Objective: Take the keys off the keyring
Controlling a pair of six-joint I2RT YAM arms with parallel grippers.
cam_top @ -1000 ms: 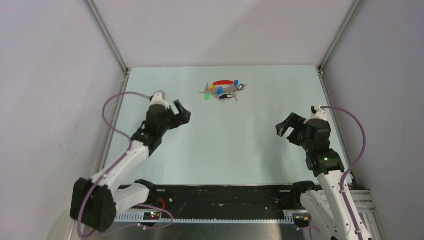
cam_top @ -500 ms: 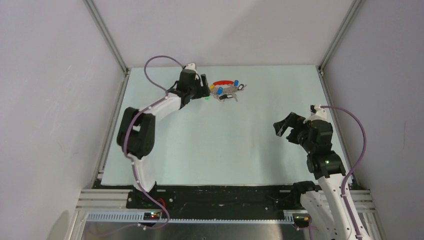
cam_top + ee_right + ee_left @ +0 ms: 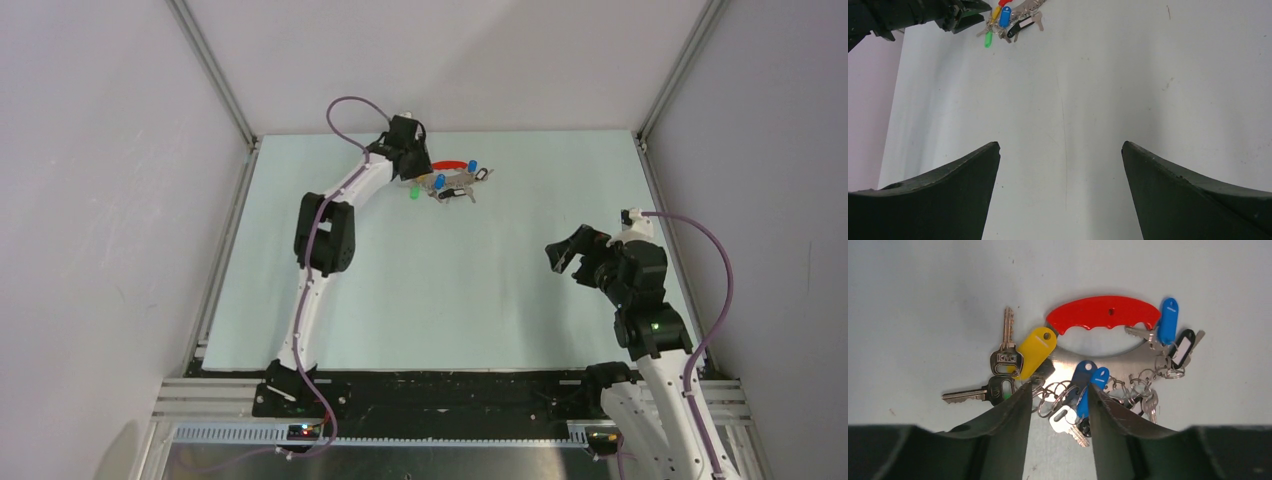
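The keyring, a red crescent (image 3: 1103, 312) on a silver arc (image 3: 1118, 360), lies flat at the far middle of the table (image 3: 447, 165). Keys and tags hang from it on split rings: a yellow tag (image 3: 1035, 352), blue tags (image 3: 1088, 385), a bare silver key (image 3: 1068, 422), and a green tag (image 3: 413, 191). My left gripper (image 3: 1059, 385) is down over the bunch's left end (image 3: 415, 170). Its jaws are half narrowed but still apart, with rings, blue tags and the silver key between them. My right gripper (image 3: 1060, 145) hovers wide open and empty at the right (image 3: 565, 255).
A white enclosure's walls and metal frame posts (image 3: 215, 80) border the pale table (image 3: 450, 290). In the right wrist view the key bunch (image 3: 1003, 17) and the left arm (image 3: 908, 15) sit far off at the top left.
The left arm has swung from the near left out to the far middle and dropped onto the key bunch, its jaws narrowing. The right arm has barely shifted.
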